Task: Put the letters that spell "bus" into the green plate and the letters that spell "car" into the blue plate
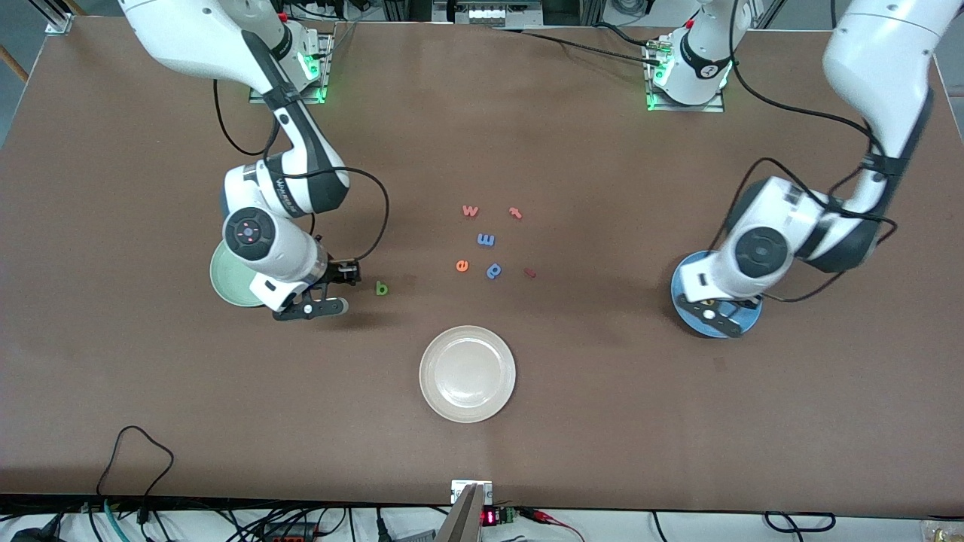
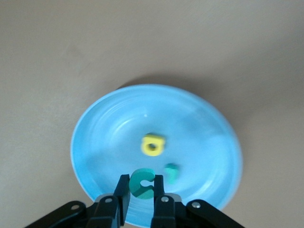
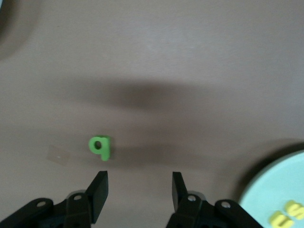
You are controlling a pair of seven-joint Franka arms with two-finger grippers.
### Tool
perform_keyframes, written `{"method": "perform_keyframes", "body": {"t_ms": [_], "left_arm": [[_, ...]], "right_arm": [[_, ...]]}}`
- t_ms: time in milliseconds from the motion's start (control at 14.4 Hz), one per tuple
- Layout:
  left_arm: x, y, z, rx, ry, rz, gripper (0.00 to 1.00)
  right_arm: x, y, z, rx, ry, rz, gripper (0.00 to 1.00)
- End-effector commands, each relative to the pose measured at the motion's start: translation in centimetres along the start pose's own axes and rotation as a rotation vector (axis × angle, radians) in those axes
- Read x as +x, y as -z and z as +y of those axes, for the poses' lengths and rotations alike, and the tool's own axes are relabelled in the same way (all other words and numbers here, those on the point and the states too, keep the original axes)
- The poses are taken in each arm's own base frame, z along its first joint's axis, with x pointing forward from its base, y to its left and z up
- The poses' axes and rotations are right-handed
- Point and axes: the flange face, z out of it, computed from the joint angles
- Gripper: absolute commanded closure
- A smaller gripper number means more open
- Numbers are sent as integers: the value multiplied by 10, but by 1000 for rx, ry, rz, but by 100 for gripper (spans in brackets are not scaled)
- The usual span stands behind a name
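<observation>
- Front view: a wide brown surface (image 1: 602,421) carries everything. The two arms' bases stand at its farther edge, and black cables (image 1: 135,452) trail along its nearer edge.
- Near the middle lies a loose cluster of small letters: a salmon w (image 1: 470,211), a salmon t (image 1: 515,213), a blue m (image 1: 486,239), an orange e (image 1: 462,265), a blue p (image 1: 494,270) and a small dark red piece (image 1: 529,272) that I cannot read.
- An empty cream-white plate (image 1: 426,373) sits nearer the camera than that cluster.
- The green b (image 1: 382,287) lies flat on the bare surface, between the cluster and the green plate (image 1: 224,282).
- The right hand (image 1: 340,290) hangs over the surface just beside the b, at the green plate's edge. Its fingers stand apart and hold nothing, and the arm covers much of that plate.
- In the right wrist view, the green plate's rim shows a yellow s (image 3: 294,208) and a yellow u (image 3: 278,219) lying side by side inside.
- The blue plate (image 1: 681,280) lies toward the left arm's end, largely hidden under that arm.
- The left hand (image 2: 141,197) is over the blue plate, its fingers closed on the teal c (image 2: 141,184).
- Inside that plate lie the yellow a (image 2: 152,145) near the centre and the teal r (image 2: 171,172) just beside the c.
</observation>
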Motion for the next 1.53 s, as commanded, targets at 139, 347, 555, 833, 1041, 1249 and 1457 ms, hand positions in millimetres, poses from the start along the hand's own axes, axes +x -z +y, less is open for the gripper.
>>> {"method": "perform_keyframes", "body": {"t_ms": [139,347,555,833,1041,1249,1457], "left_arm": [[3,-7,0,-24,-33,13,0],[4,31,10,-6,-44,-9,0],[2,105,-2,-97,40,-49,0],[-23,189,-37,-221,145,-122,0],[-47,232,-53,-231,182,-145,0],[-64,267,-71,-233,220,-119,0],[-83,296,-65,-207,326,-117,0]], "right_arm": [[7,-26,-39,-16,-27,25,37],[7,-44,-47,-13,-40,39,37],[5,-58,-50,-17,-41,25,37],[5,-67,-57,-9,-33,42,37],[5,-71,-57,-12,-32,42,38],[7,-79,-56,-11,-32,52,44],[6,-81,-56,-10,-32,53,44]]}}
